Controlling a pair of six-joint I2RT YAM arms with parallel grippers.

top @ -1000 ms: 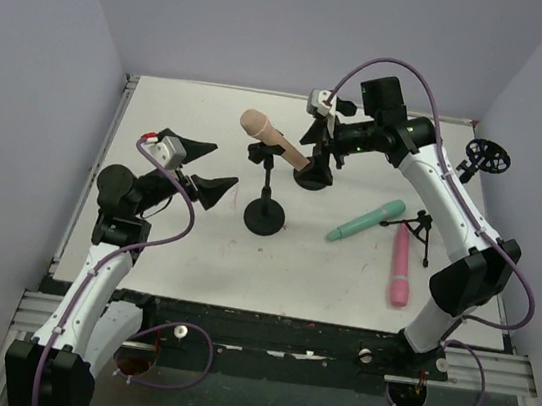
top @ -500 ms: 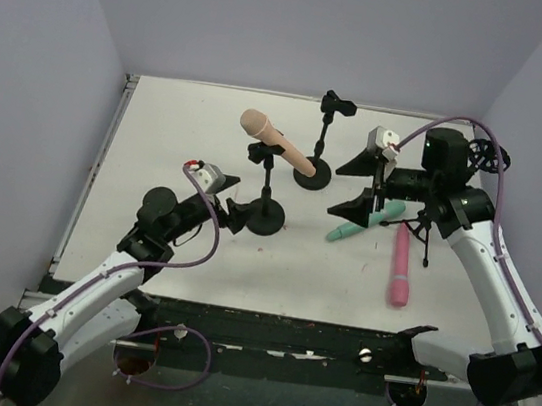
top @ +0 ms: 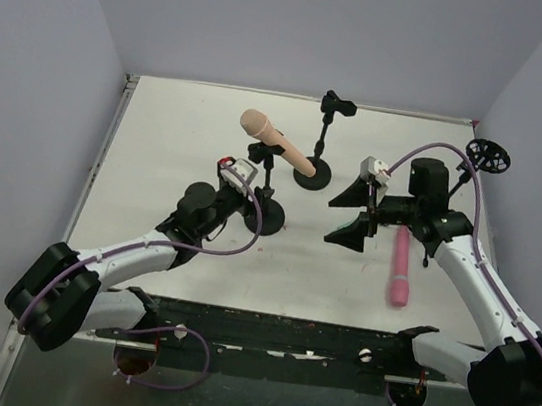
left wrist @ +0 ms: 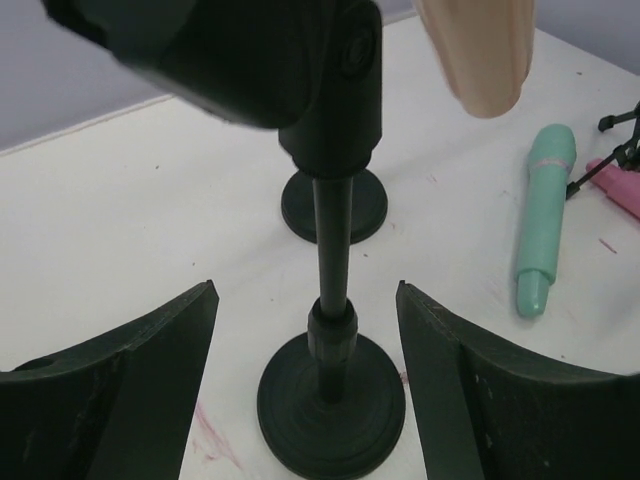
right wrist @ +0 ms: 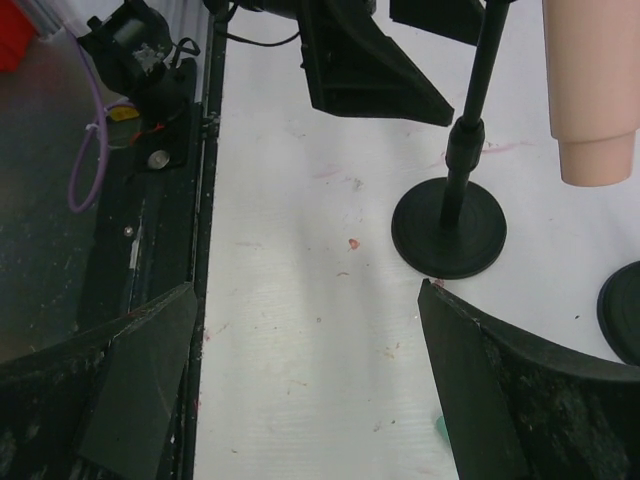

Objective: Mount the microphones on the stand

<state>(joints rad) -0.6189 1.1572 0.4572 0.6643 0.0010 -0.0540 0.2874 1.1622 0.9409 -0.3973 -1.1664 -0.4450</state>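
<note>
Clipped into the holder of the near stand: the peach microphone. Tilted, with the long axis running from the rounded head at the far left down to the narrow tail at the right, above the table.

Flat on the table to the right: the mint microphone and the pink microphone. Mint one hidden from above under the right claw; from the left wrist, seen lying with head away and tail nearer. Pink one lengthwise front to back, thicker end toward the near edge.

Left claw low at the near stand, open, one finger on each side of the pole and clear of it. Right claw spread wide, gripping nothing, high over the mint microphone.

Behind the near stand, a second stand. At the far right corner, a round black fitting.
</note>
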